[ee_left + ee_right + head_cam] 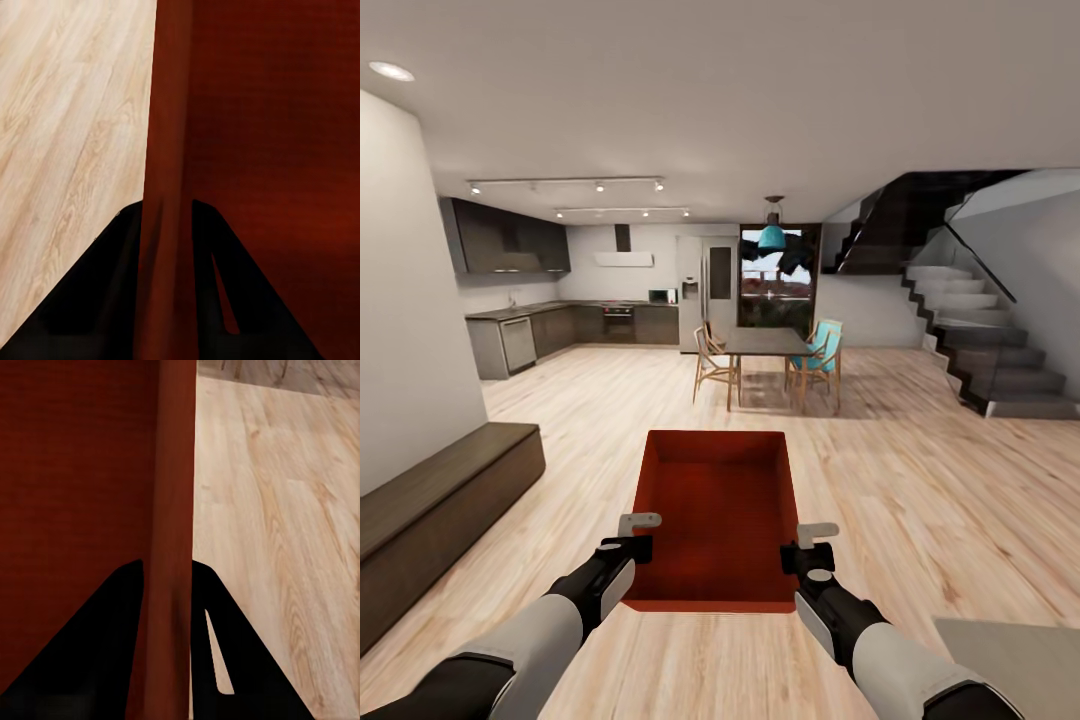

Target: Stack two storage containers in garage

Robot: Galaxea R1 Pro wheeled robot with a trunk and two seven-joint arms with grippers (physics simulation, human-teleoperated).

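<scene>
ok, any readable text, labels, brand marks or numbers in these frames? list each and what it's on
None readable.
Storage container: plain red-orange walls, with no label in the head view or on the walls held in the left claw and right claw.
Fridge, oven and microwave: too small and blurred to show any marking.
Low dark cabinet and wood floor: bare of text.
</scene>
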